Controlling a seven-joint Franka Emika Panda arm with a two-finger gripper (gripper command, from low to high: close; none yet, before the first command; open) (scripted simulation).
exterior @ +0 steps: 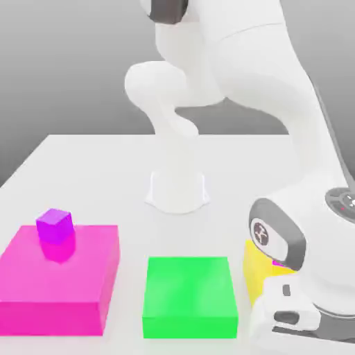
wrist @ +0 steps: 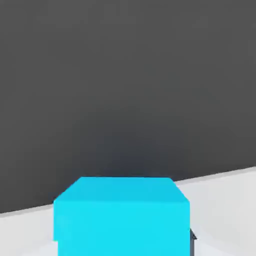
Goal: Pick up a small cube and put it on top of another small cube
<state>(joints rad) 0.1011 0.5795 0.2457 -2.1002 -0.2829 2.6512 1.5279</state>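
Claw shut down narrow, closed on the cyan cube [wrist: 121,215]. In the hand view the cube sits close under the camera, with a dark sliver of one finger [wrist: 192,239] at its edge, white desk [wrist: 225,200] beyond, and a dark grey backdrop above.

Exterior view: the arm [exterior: 305,139] bends down low at that view's right, and the hand [exterior: 298,315] sits at the lower right corner, over the yellow block [exterior: 255,267]. The hand's body hides the fingers and the cyan cube here, so the grip reads from the hand view alone.

The exterior view gives the layout the hand camera misses. Three flat blocks lie in a row on the desk [exterior: 104,166]: magenta block [exterior: 59,281] at the left, green block [exterior: 189,297] in the middle, yellow mostly covered by the hand. The purple cube [exterior: 54,226] rests on the magenta block's top, toward its far left side. The purple cube is well apart from the hand, with the green block between them. A small magenta patch [exterior: 279,263] shows on the yellow block beside the wrist; what it is, cannot tell. Arm base [exterior: 177,191] stands behind the green block.
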